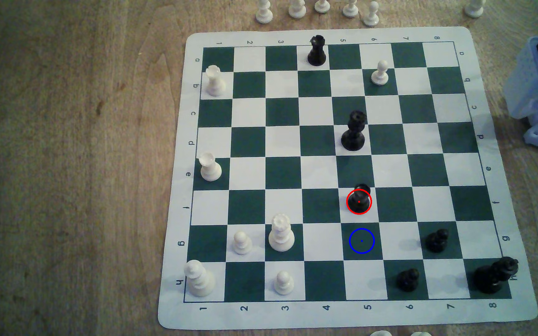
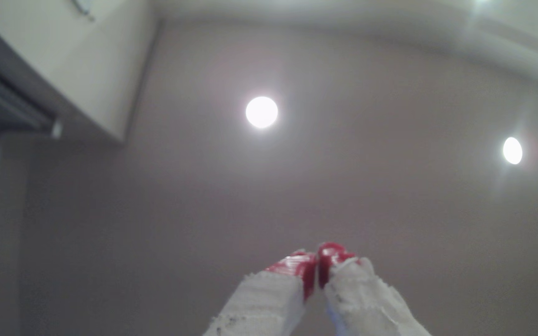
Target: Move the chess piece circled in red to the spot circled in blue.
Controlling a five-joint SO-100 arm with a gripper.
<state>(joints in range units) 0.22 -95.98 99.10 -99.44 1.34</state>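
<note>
One glossy black pawn (image 1: pixel 359 199), round-headed, red-ringed

Board border (image 1: pixel 326 315) reads 1–8, apparently a–h.

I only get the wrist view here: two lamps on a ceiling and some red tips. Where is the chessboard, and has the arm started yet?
Observer: The chessboard lies flat on a wooden table in the exterior view. The arm's white base sits off the board at that view's right edge.
Operator: Is the pawn it should move still on its square?
Observer: Yes. The black pawn stands upright inside a red ring on a white square in the row marked f.
Operator: And where must it go?
Observer: To the blue-ringed square, dark green and bare, next to the pawn's square on the side nearer the camera.
Operator: Are those red tips holding anything?
Observer: No. The gripper points at the ceiling, tips together with nothing between them.
</note>
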